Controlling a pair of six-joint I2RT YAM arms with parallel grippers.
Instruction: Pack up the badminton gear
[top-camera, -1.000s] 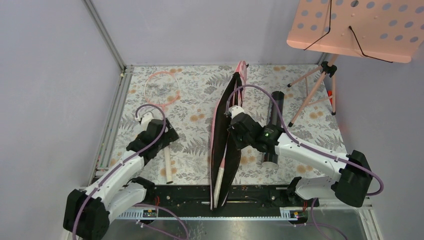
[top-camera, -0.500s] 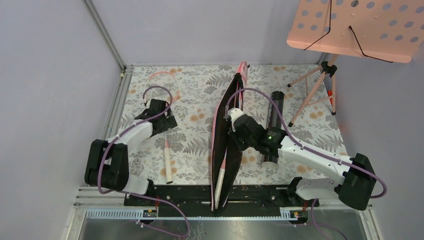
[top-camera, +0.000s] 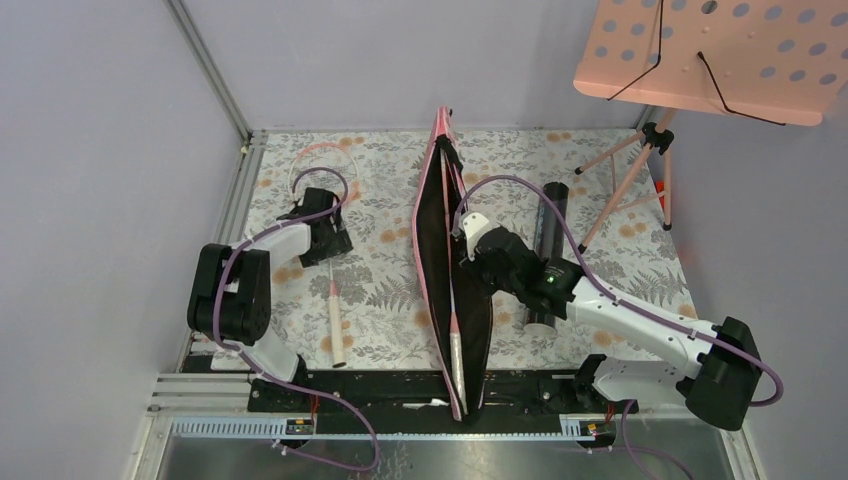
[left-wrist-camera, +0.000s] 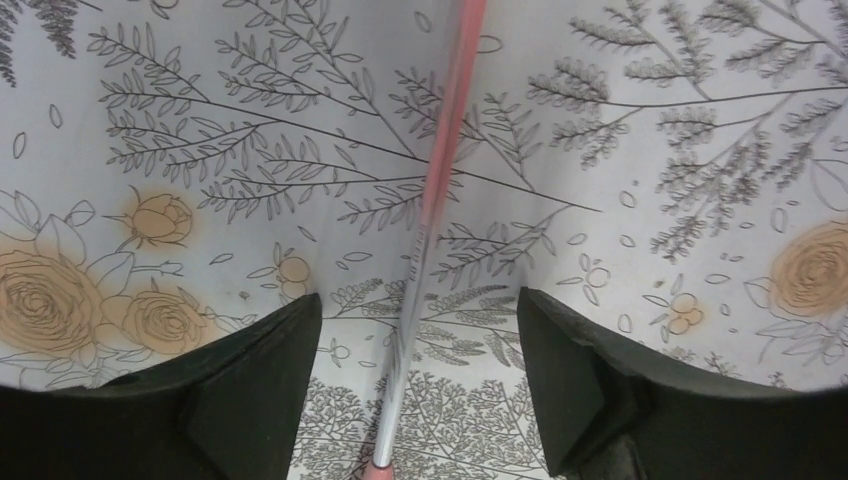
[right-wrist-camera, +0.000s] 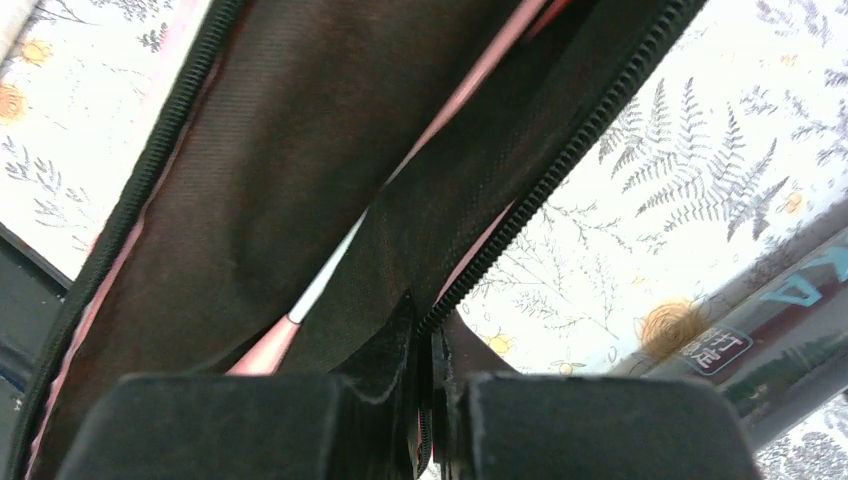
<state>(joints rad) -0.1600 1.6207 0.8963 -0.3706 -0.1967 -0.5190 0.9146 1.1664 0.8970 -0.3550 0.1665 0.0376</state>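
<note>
The floral-print tabletop (top-camera: 390, 290) is enclosed by lavender walls (top-camera: 350, 60). The pink cover (top-camera: 432, 240) lies unzipped at centre, running near to far, with its black lining exposed. One racket (top-camera: 457, 345) lies inside it, white handle at the near end. The right gripper (right-wrist-camera: 437, 395) is pressed together, pinching the cover's right zipper edge. Left of the cover lies a second racket (left-wrist-camera: 440, 200). The left gripper (left-wrist-camera: 420, 370) hangs over its shaft, jaws spread, one finger on each side and neither touching. The black tube (top-camera: 548, 240) lies right of the cover, and the music stand (top-camera: 700, 60) stands far right.

At four o'clock in the right wrist view, we find small white Chinese characters (right-wrist-camera: 722, 345) on the black tube (right-wrist-camera: 790, 345). We cannot read them surely. A blue triangular mark (right-wrist-camera: 800, 285) stands just above them.
</note>
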